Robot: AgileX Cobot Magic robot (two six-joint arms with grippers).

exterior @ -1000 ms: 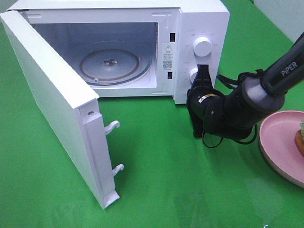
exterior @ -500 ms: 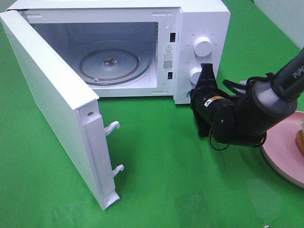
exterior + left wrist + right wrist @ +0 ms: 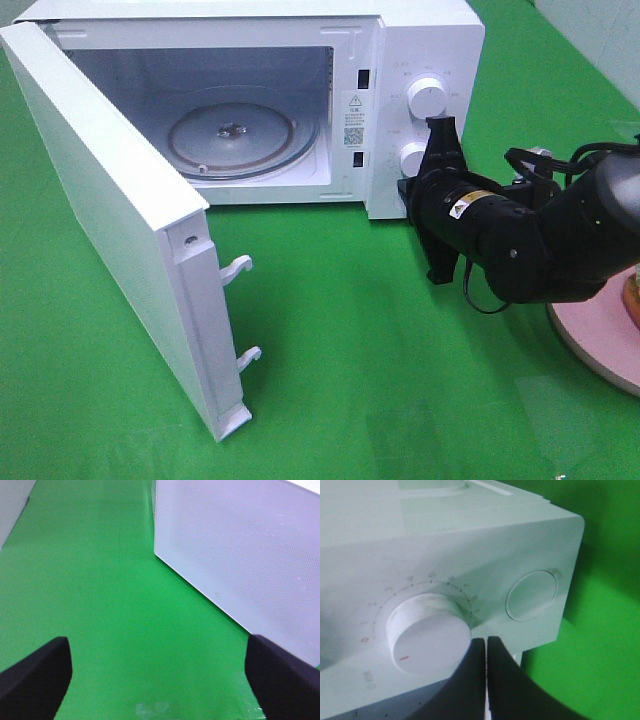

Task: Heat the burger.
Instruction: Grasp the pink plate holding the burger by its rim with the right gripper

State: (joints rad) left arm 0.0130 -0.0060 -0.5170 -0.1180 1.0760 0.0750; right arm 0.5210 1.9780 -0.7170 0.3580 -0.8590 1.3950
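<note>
Evidently the microwave door (image 3: 110,210) stands wide open, yet the burger (image 3: 634,292) sits on the pink plate (image 3: 585,330), well apart from it. The right gripper (image 3: 440,128), jaws pressed together, probably as a pushing tip, is beside the lower round button (image 3: 412,158). The left gripper (image 3: 157,652) hovers spread open.

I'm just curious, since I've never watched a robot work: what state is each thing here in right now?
door, swung wide open
turntable, empty
burger, on the plate, barely in frame
left gripper, open, empty
right gripper, shut, empty, by the lower knob
</note>
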